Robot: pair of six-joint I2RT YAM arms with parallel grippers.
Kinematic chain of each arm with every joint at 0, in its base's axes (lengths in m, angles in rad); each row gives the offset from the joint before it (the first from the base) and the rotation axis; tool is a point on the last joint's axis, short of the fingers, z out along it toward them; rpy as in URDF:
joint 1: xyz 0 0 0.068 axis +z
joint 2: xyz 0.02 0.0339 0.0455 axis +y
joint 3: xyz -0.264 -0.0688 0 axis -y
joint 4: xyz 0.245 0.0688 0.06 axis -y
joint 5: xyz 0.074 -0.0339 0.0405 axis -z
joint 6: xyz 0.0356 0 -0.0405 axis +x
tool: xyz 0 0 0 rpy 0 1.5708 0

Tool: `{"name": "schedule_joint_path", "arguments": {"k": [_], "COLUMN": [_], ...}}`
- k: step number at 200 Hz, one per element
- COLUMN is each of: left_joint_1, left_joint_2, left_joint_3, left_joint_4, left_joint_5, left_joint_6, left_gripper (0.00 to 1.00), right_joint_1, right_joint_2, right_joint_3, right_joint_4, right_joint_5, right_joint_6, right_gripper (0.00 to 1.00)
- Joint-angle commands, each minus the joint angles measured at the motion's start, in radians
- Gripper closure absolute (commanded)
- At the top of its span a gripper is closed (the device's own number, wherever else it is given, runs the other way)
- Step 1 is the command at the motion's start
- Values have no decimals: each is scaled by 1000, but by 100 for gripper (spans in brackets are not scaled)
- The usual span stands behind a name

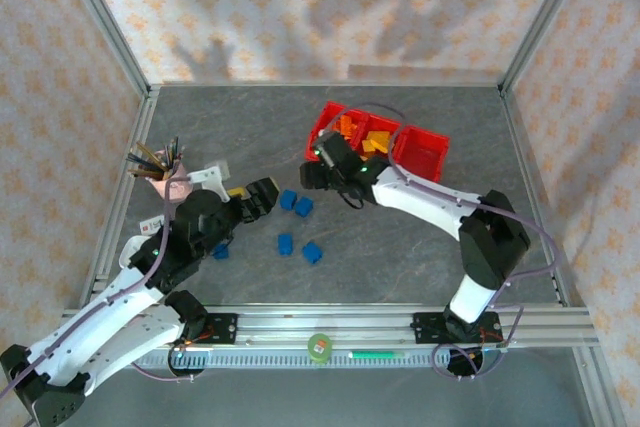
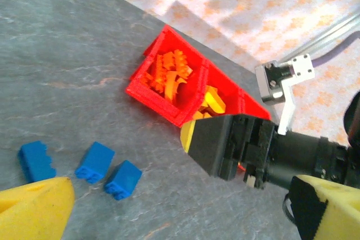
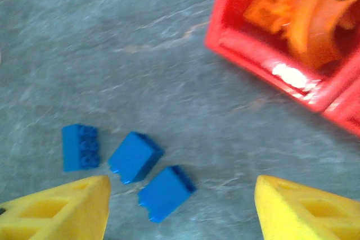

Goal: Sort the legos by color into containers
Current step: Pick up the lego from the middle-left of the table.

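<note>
**Blue legos loose on the bench; both jaws released**

From the left: a pink pencil cup (image 1: 160, 175) stands near the bench (image 1: 440, 247) edge. The left arm (image 1: 150, 267) reaches inward, its jaws spread and empty, just beside the nearest blue legos (image 1: 295, 204). Several blue legos lie at mid-bench, apart from the containers (image 1: 420, 152). The right arm (image 1: 430, 202) holds its jaws released and empty over the bench near the leftmost bin. That bin holds orange legos (image 2: 169, 74); the middle one holds yellow legos (image 2: 214, 102).

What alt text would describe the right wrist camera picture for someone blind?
Three small blue plastic toy bricks lie on a grey table near two spread yellow fingers. A bright red plastic bin of orange bricks sits upper right.
</note>
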Motion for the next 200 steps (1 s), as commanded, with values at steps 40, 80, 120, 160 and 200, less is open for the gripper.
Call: {"name": "schedule_joint_path", "arguments": {"k": [40, 80, 120, 160, 200], "left_joint_1": [9, 10, 9, 9, 9], "left_joint_2": [-130, -204, -264, -274, -274], "left_joint_3": [-4, -27, -42, -51, -55], "left_joint_4": [-255, -320, -349, -359, -350], "left_joint_5": [-129, -167, -186, -196, -196], "left_joint_6": [-75, -120, -139, -142, -141], "left_gripper": [1, 1, 1, 1, 1], "right_joint_1": [136, 183, 194, 203, 206], "right_joint_2": [251, 421, 557, 659, 718], "right_joint_3": [243, 418, 549, 657, 711], "right_joint_4": [-38, -99, -146, -189, -218], "right_joint_5": [55, 108, 124, 110, 118], "right_joint_6": [1, -21, -48, -69, -76], "right_gripper": [34, 39, 42, 50, 55]}}
